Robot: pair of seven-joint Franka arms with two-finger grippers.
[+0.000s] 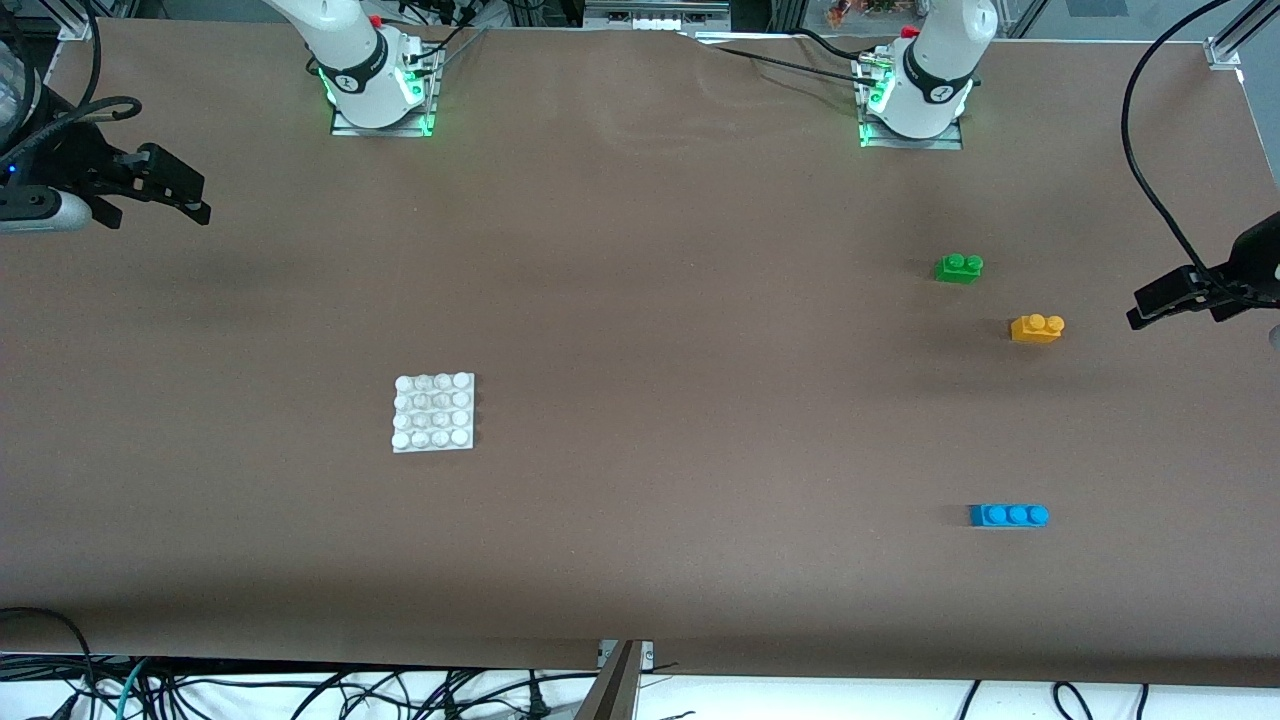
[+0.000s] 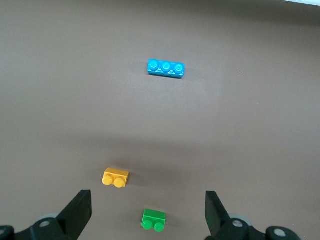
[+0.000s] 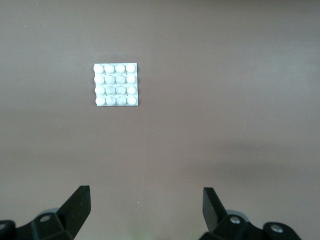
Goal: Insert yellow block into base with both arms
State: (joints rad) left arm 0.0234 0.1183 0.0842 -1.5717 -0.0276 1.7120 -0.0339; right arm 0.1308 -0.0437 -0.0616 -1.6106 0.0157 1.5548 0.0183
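1. Nothing gripped yet; my reading is the opening step. Small orange-yellow two-stud block (image 1: 1037, 328) lies toward the left arm's end, well apart from the flat white studded base (image 1: 433, 412).
2. Left gripper (image 2: 146, 212) spread wide, empty, above the table at its own end. Right gripper (image 3: 144, 210) likewise, waiting.
3. Next, likely: left gripper descends onto the yellow block.
4. Count: three bricks, namely yellow, green two-stud (image 1: 958, 267), blue three-stud (image 1: 1009, 515); one base; two arms.
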